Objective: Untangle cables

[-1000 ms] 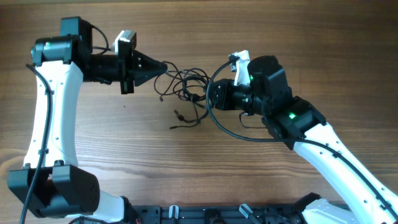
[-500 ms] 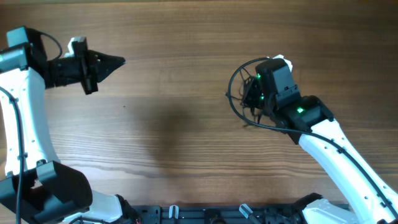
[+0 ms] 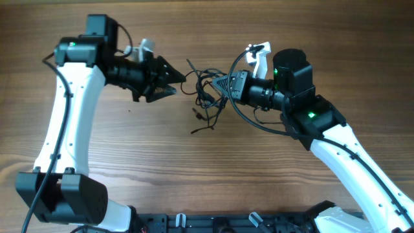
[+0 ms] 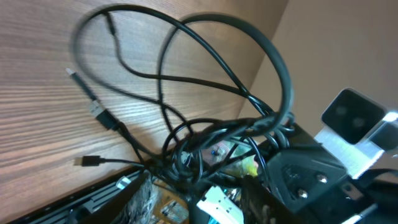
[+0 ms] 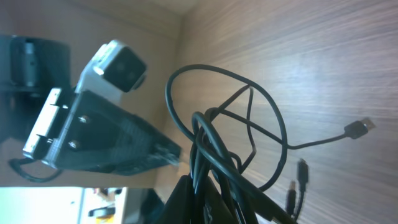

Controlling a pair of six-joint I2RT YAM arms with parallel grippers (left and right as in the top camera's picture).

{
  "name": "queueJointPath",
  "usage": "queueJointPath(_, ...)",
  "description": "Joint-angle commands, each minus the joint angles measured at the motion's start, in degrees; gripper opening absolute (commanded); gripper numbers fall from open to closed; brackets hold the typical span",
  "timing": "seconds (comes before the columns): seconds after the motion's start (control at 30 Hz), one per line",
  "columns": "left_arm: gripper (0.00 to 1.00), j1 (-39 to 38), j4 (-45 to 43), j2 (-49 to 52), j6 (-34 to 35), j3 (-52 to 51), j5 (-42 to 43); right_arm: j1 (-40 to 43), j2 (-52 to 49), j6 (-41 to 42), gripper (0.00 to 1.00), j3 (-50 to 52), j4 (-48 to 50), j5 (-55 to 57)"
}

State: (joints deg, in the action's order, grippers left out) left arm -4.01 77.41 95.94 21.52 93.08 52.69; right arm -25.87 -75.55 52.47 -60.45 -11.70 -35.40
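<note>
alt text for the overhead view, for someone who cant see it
A tangle of thin black cables hangs above a wooden table between two robot grippers. The right gripper is shut on the tangle's right side; the left gripper sits open just beside its left side. Loose plug ends trail below the tangle.

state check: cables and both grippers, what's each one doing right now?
Cables: tangled in one bunch, one side clamped, loose plug ends hanging above the table.
Left gripper: jaws open, tips at the edge of the bunch, nothing visibly held.
Right gripper: jaws shut on the cables.
</note>
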Motion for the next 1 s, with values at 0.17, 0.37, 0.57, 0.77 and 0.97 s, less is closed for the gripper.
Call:
queueJointPath(0.17, 0.37, -9.40, -5.79, -0.42, 4.48, 0.68, -5.88, -0.57, -0.11, 4.15, 0.04, -0.61, 3.30, -7.17)
queueJointPath(0.37, 0.16, -9.22, -10.23, -0.42, 4.46, 0.68, -9.46, -1.33, -0.11, 4.11, 0.04, -0.61, 3.26, -8.41)
queueJointPath(0.57, 0.22, -9.22, -13.49, -0.42, 4.39, 0.70, -9.92, -1.33, -0.11, 4.11, 0.04, -0.61, 3.10, -9.60)
queueJointPath(0.77, 0.23, -9.27, -14.32, -0.42, 3.28, 0.70, -6.78, -1.33, -0.11, 4.63, 0.04, -0.61, 3.19, -10.84)
queueJointPath(0.97, 0.18, -9.29, -14.29, -0.42, -0.09, 0.68, -0.66, -1.33, -0.11, 4.96, 0.04, -0.61, 3.65, -12.55)
